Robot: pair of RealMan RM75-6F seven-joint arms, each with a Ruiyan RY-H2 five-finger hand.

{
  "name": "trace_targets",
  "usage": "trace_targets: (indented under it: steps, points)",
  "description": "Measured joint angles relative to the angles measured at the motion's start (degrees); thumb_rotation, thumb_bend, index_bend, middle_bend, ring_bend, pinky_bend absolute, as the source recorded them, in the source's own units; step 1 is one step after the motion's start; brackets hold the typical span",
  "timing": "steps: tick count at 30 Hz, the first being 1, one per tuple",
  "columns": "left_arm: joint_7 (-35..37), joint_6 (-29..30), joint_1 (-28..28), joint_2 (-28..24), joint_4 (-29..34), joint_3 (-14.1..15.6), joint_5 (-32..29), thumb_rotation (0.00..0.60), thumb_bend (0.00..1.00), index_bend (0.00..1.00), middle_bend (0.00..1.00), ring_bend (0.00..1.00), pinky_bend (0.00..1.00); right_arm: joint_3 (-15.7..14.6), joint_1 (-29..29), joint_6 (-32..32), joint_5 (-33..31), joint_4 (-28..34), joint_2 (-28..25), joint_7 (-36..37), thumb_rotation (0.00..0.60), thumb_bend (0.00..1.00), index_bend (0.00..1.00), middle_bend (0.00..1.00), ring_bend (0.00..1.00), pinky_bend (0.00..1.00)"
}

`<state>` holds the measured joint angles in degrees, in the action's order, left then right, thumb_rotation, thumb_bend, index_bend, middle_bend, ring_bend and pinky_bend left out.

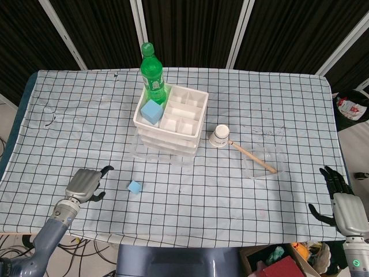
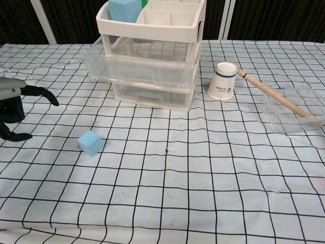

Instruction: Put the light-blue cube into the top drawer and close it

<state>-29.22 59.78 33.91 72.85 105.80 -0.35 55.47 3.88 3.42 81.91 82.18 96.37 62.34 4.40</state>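
Note:
A small light-blue cube [image 1: 134, 187] [image 2: 91, 143] lies on the checked cloth in front of the white drawer unit [image 1: 171, 124] [image 2: 152, 56]. The unit's clear top drawer [image 2: 133, 65] stands pulled out towards me. A bigger blue cube [image 1: 152, 111] [image 2: 124, 8] sits in the unit's top tray. My left hand [image 1: 85, 184] [image 2: 12, 104] hovers left of the small cube, apart from it, fingers spread and holding nothing. My right hand [image 1: 340, 202] hangs off the table's near right edge, fingers apart and empty; only the head view shows it.
A green bottle [image 1: 152, 72] stands in the drawer unit's top tray. Right of the unit a paper cup [image 1: 219, 137] [image 2: 222, 81] stands upside down, and a wooden stick [image 1: 252, 157] [image 2: 279, 100] reaches from it into a clear shallow container [image 1: 281, 164] [image 2: 284, 122].

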Motion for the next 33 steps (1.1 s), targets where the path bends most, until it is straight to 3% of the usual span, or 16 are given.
trace_targets:
  steps: [16,26,33]
  points:
    - [-3.30,-4.42,5.96,10.99,-9.05,-2.89,-6.02,0.600,0.23,0.28,1.00,0.97,0.91,0.04,0.01,0.00,-0.01,-0.06,-0.01,0.13,0.600,0.25,0.04,0.00,0.00,0.18]
    - [-2.82,-5.92,7.62,13.43,-10.45,-3.04,-6.73,0.600,0.28,0.36,1.00,0.97,0.91,0.01,0.02,-0.04,0.07,-0.07,-0.04,0.29,0.600,0.25,0.03,0.00,0.00,0.18]
    - [-2.04,-5.97,7.75,13.66,-10.51,-2.59,-6.52,0.600,0.37,0.48,1.00,0.97,0.91,0.03,0.01,-0.04,0.00,-0.02,-0.05,0.31,0.600,0.25,0.03,0.00,0.00,0.18]
